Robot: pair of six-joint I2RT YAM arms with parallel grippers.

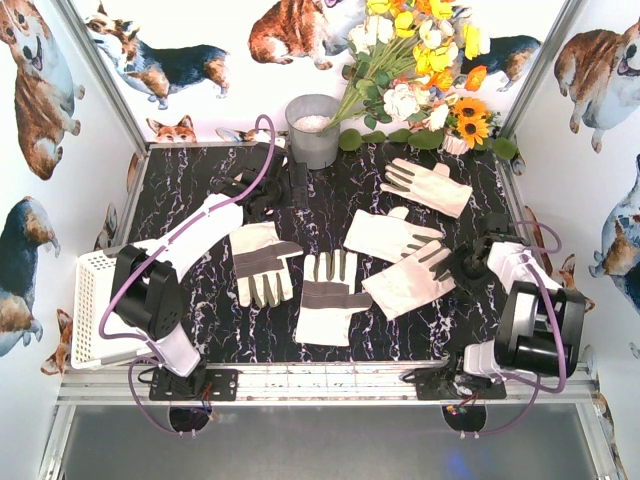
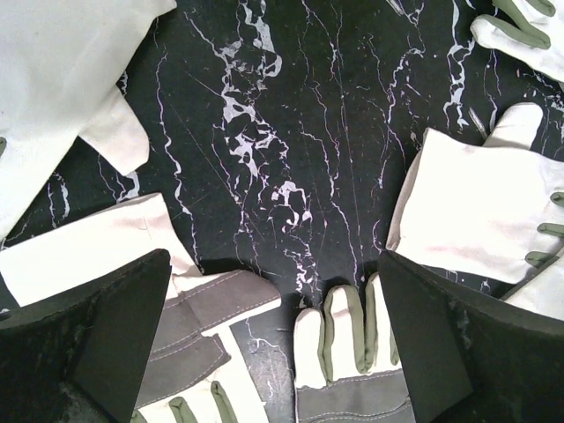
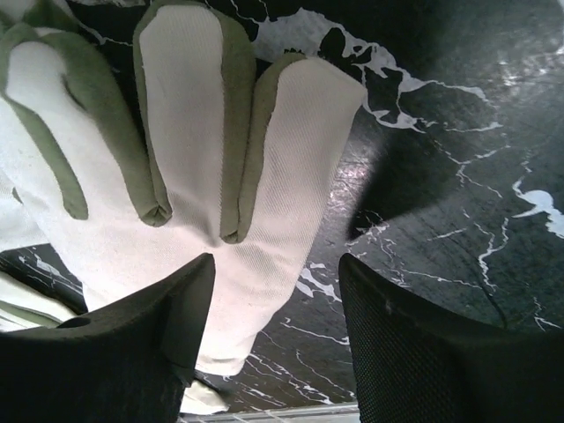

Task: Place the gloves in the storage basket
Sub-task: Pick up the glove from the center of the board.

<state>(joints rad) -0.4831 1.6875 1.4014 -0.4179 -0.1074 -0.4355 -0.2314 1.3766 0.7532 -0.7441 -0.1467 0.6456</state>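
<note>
**Inspector:** Overhead view first. Where is the storage basket?

**Onlooker:** The storage basket [image 1: 88, 290] sits at the 8 o'clock edge of the tabletop [image 1: 240, 335], partly hidden by the left arm. Five gloves lie flat on the marble, outside it. The left glove [image 1: 265, 262] is at 9 o'clock of centre and the middle glove [image 1: 332, 295] is toward 6 o'clock. The plain-backed glove [image 1: 390, 235] and the right glove [image 1: 405, 282] overlap toward 3 o'clock. The far glove [image 1: 428, 185] lies at 1 o'clock. A grey bucket [image 1: 313, 130] and flowers [image 1: 420, 60] stand at 12 o'clock.

**Inspector:** And the arms?

**Onlooker:** The left gripper [image 1: 270, 192] hangs at 11 o'clock, just beyond the left glove's cuff. The right gripper [image 1: 468, 262] is at 3 o'clock, at the right glove's finger end.

**Inspector:** Left wrist view.

**Onlooker:** Its fingers [image 2: 88, 344] are spread wide over bare marble. Gloves lie around the edges of the view, and I cannot tell which is which.

**Inspector:** Right wrist view.

**Onlooker:** The jaws stand partly apart. Cream fabric with olive-grey strips lies between them, against the 9 o'clock finger [image 3: 115, 352]. Dark tabletop shows between the fabric and the 3 o'clock finger, so it is not pinched.
</note>
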